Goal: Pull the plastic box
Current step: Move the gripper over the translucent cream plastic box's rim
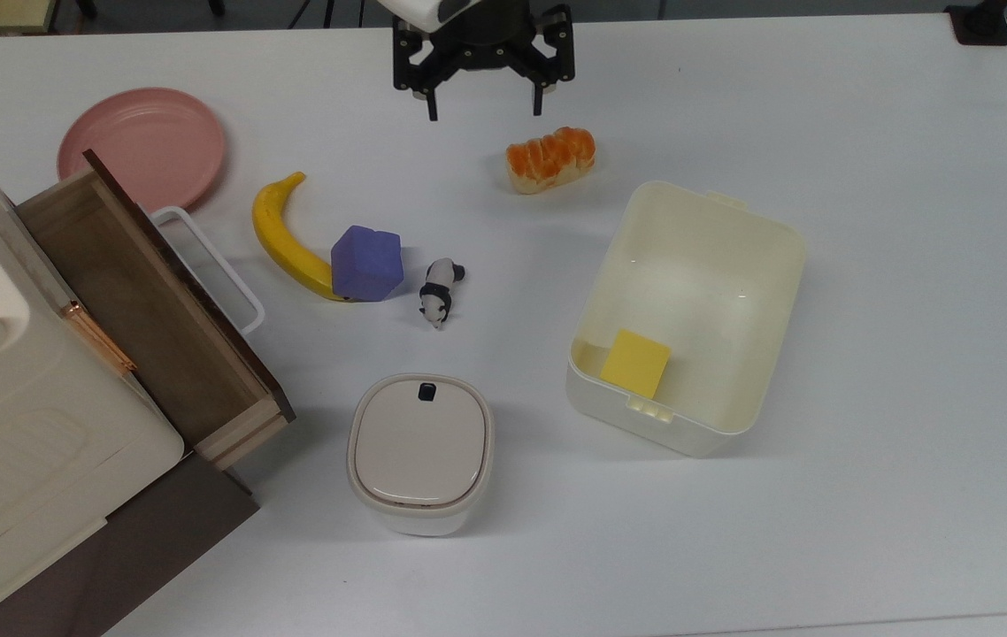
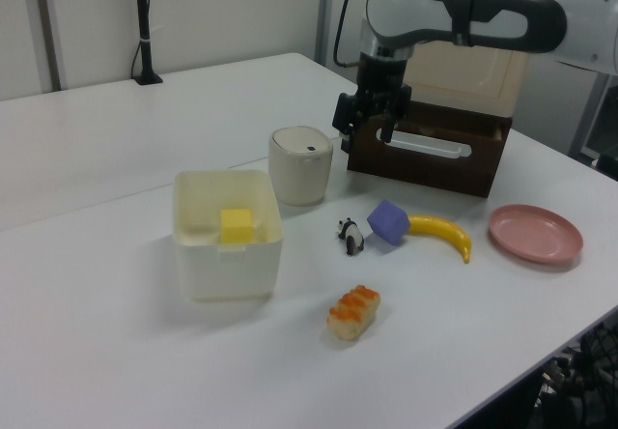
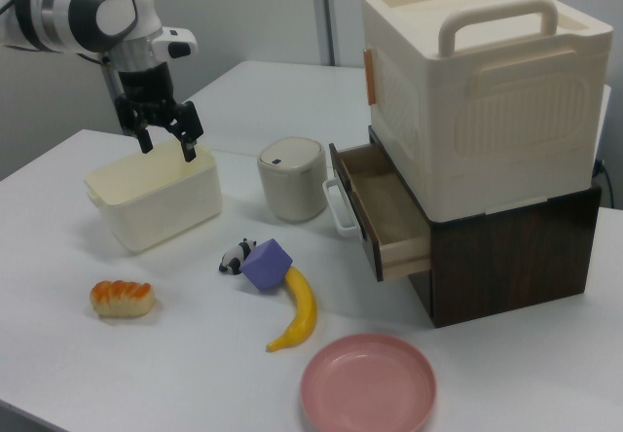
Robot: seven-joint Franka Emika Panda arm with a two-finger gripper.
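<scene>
The plastic box (image 1: pixel 782 265) is a cream-white lidless tub on the white table, right of centre in the top view. A yellow cube (image 1: pixel 635 364) lies inside it near one short wall. The box also shows in the left view (image 2: pixel 232 270) and the right view (image 3: pixel 161 208). My gripper (image 1: pixel 485 113) hangs open and empty above the table at the top view's upper middle, up and left of the box and apart from it. In the left view the gripper (image 2: pixel 365 139) is raised up and right of the box. In the right view the gripper (image 3: pixel 169 148) hovers over the box's far rim.
A lidded rounded container (image 1: pixel 420 451) stands left of the box in the top view. Bread (image 1: pixel 551 159) lies just below the gripper. A banana (image 1: pixel 287 239), purple cube (image 1: pixel 366 263), toy panda (image 1: pixel 442 290) and pink plate (image 1: pixel 142 146) lie further left. A storage unit's open wooden drawer (image 1: pixel 141 301) juts out at the left.
</scene>
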